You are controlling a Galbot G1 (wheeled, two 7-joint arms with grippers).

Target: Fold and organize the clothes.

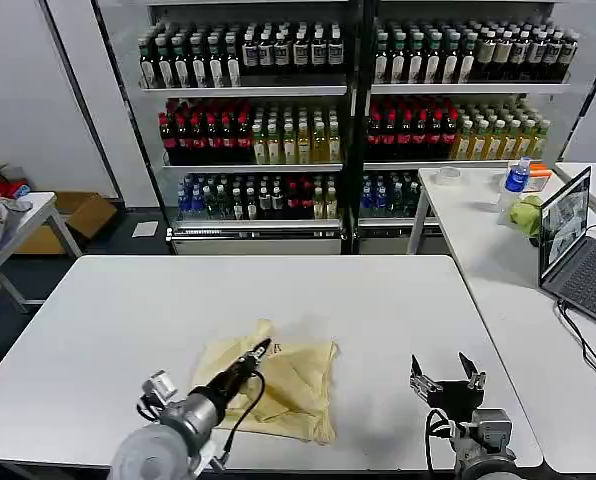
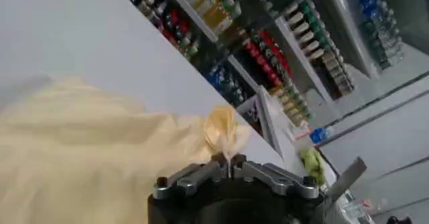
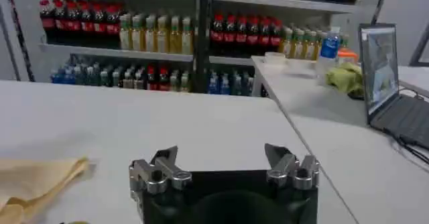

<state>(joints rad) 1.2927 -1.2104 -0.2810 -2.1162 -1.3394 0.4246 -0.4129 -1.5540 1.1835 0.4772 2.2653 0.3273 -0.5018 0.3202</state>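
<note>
The clothes are one pale yellow T-shirt (image 1: pixel 278 385), lying partly folded on the white table (image 1: pixel 128 310) near its front edge. My left gripper (image 1: pixel 263 350) is over the shirt's upper left part, shut on a pinched fold of its fabric (image 2: pixel 224 130) that stands up from the fingertips (image 2: pixel 216 158). The shirt's body spreads behind the gripper (image 2: pixel 80 151). My right gripper (image 1: pixel 447 377) hovers open over bare table to the right of the shirt, nothing between its fingers (image 3: pixel 167 159). A shirt edge (image 3: pixel 37 178) lies off to its side.
Shelves of bottles (image 1: pixel 348 110) stand behind the table. A second white table (image 1: pixel 498 240) on the right carries a laptop (image 1: pixel 576 250), a green cloth lump (image 1: pixel 527 213) and a water bottle (image 1: pixel 517 178). Cardboard boxes (image 1: pixel 78 215) sit on the floor at left.
</note>
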